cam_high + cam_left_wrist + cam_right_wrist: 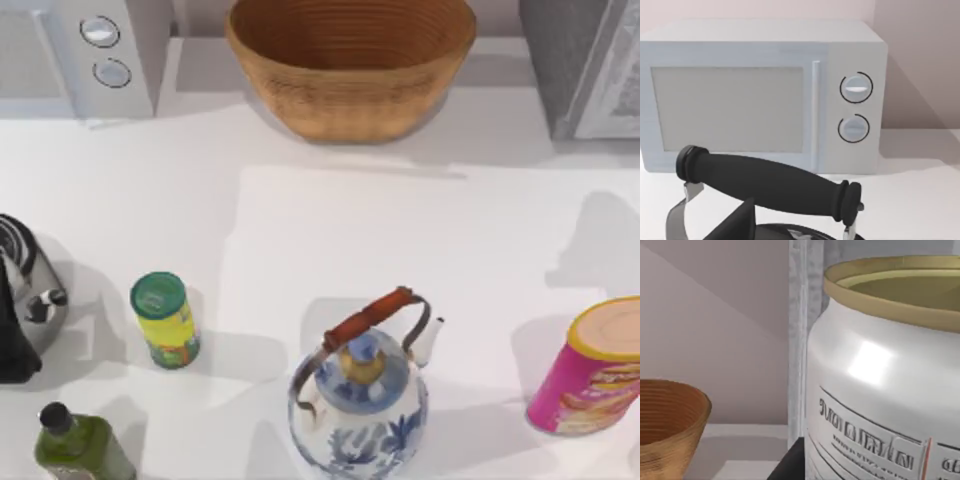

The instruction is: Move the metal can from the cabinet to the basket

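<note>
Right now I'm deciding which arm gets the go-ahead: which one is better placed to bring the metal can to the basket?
Right. Its wrist view has the metal can looming close against the cabinet, with the basket off to one side. The left wrist view faces the microwave and a black handle, at the table's far left.

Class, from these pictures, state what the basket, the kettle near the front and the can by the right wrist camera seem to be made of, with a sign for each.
Basket: likely woven wicker, matte tan, ribbed walls.
Kettle: probably glazed ceramic, glossy white with blue painting.
Can: seemingly metal, silvery with a bright highlight and gold rim.
</note>
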